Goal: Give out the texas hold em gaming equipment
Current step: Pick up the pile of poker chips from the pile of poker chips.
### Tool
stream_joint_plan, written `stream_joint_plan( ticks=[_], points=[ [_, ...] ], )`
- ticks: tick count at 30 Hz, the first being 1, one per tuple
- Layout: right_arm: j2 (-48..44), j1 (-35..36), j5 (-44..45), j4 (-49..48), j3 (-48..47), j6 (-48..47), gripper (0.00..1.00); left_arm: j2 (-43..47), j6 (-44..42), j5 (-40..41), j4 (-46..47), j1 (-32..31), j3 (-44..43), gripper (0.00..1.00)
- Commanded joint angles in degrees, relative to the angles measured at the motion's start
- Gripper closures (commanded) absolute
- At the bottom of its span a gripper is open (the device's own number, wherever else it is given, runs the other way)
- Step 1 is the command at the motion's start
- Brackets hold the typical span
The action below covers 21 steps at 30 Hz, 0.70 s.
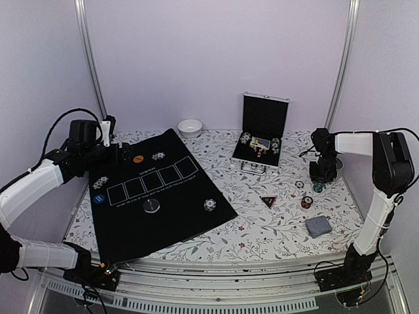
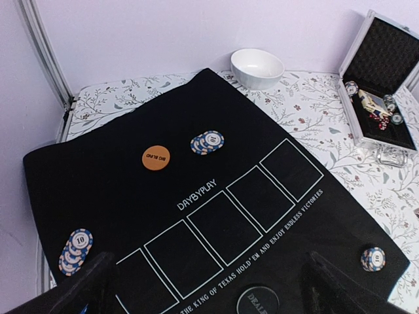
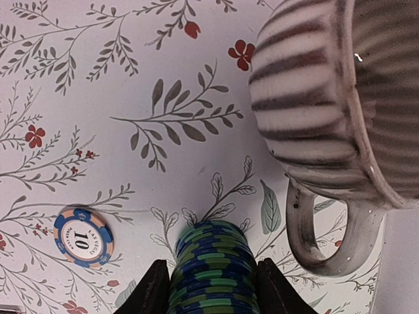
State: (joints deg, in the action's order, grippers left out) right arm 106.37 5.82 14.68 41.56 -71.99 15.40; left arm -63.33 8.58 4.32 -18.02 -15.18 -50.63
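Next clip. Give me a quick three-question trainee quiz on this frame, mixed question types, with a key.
1. True or false: the white bowl sits on the black mat.
2. What stands between the right gripper's fingers? A) a striped mug B) the green-blue chip stack C) a card deck
3. Fill in: the mat shows ___ printed card boxes in a row.
Key: 1 false, it sits on the floral cloth beyond the mat; 2 B; 3 five.
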Motion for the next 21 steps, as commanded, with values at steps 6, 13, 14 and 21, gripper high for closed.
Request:
stream_joint_plan(
  ticks=[6,13,14,21],
  points=[
    [-2.9,-0.8,0.5,2.0,-2.7,-1.2,0.96,0.6,-0.5,-0.6,1.1,0.7,0.6,0.02],
    [-4.8,-0.7,-0.3,5.9,-7.8,-3.0,0.97,0.7,-0.4,-0.7,1.1,0.8,0.6,0.02],
    [-4.9,-0.8,-0.7,6.4,-8.5,-3.2,0.97,0.7,-0.4,-0.7,1.1,0.8,0.6,0.02],
    [-5.8,5.6,-1.8,10.7,-13.7,-3.0,0.98,0.8,-0.4,-0.6,1.4,1.1,0.6,0.02]
  ],
)
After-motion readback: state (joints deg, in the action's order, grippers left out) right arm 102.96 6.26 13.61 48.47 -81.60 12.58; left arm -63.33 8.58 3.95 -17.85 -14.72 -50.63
